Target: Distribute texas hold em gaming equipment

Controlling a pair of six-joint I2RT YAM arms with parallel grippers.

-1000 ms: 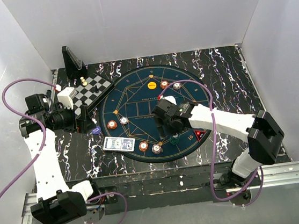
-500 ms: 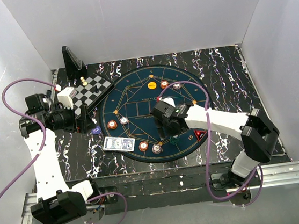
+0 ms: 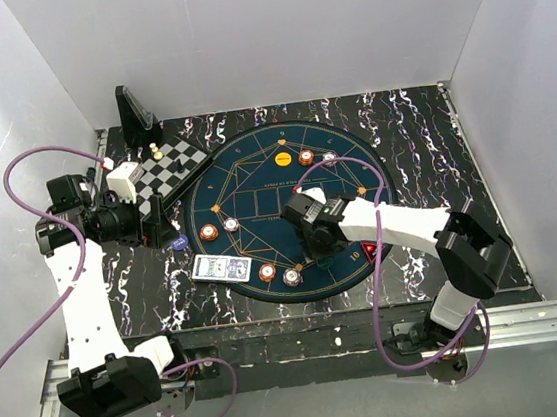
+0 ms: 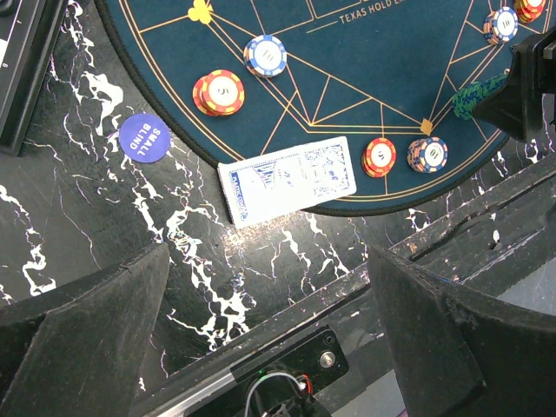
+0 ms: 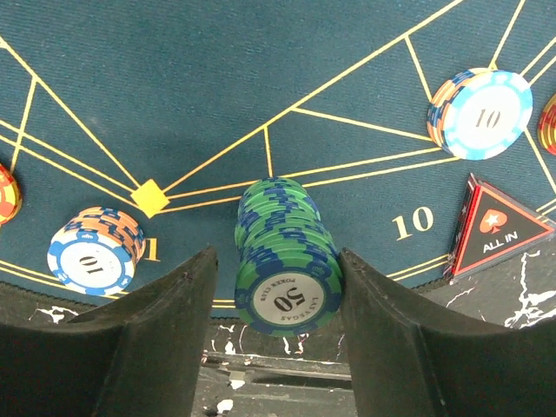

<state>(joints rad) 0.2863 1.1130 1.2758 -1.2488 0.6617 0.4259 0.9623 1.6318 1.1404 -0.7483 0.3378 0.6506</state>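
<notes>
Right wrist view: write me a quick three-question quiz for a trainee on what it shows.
1. True or false: the green chip stack stands between the fingers of the right gripper.
2. Which number is printed on the top chip of that stack? A: 10. B: 50. C: 100.
3. Fill in the blank: the red triangular marker at the edge of the mat reads "___ IN".
Key: 1 true; 2 B; 3 ALL.
</notes>
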